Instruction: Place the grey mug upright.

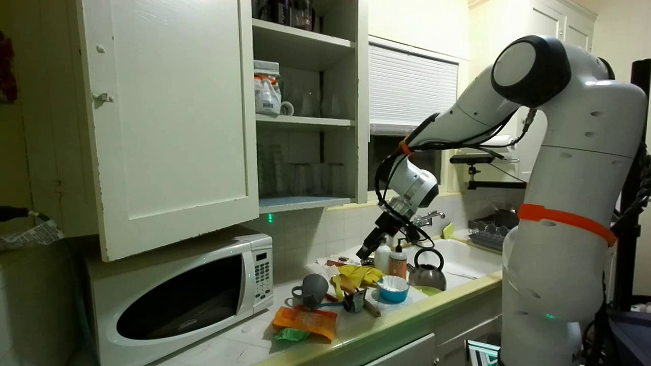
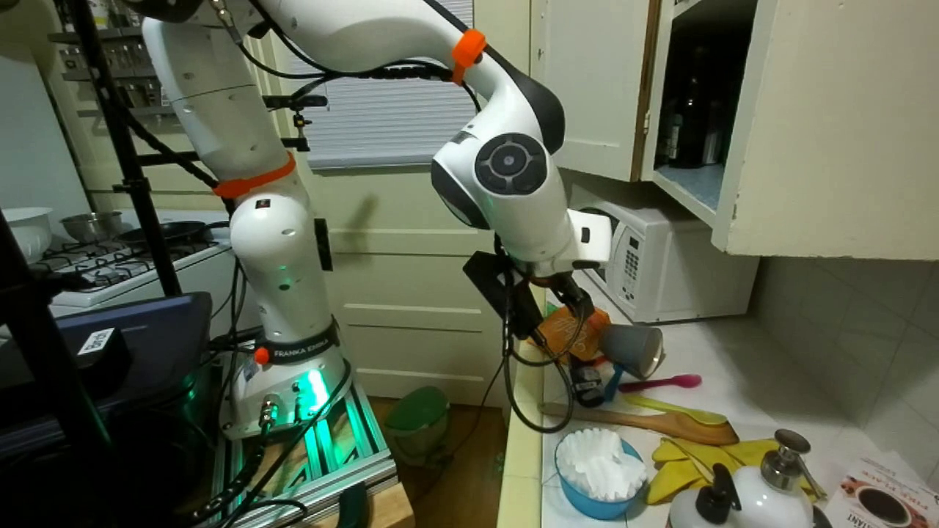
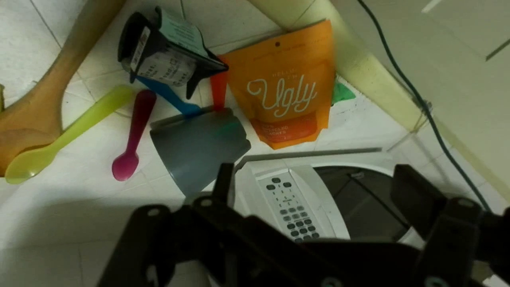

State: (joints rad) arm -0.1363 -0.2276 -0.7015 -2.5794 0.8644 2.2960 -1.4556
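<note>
The grey mug [image 1: 314,290] lies tipped on its side on the counter near the microwave. In an exterior view its handle points toward the microwave. In an exterior view [image 2: 629,347] its round mouth faces sideways, away from the orange pouch. In the wrist view the mug [image 3: 197,149] lies beyond the left finger, with its handle not clearly visible. My gripper [image 3: 314,173] is open and empty, with its fingers wide apart. It hangs above the counter, apart from the mug, as it also shows in an exterior view [image 1: 363,254].
An orange pouch [image 3: 285,87], a black packet [image 3: 167,59], a pink spoon [image 3: 133,137] and a yellow-green spoon [image 3: 71,137] lie around the mug. A blue container [image 1: 393,295] holds white paper liners. A microwave [image 1: 193,300], soap bottles [image 1: 398,263], kettle [image 1: 427,277] and open cabinet door [image 1: 173,117] stand near.
</note>
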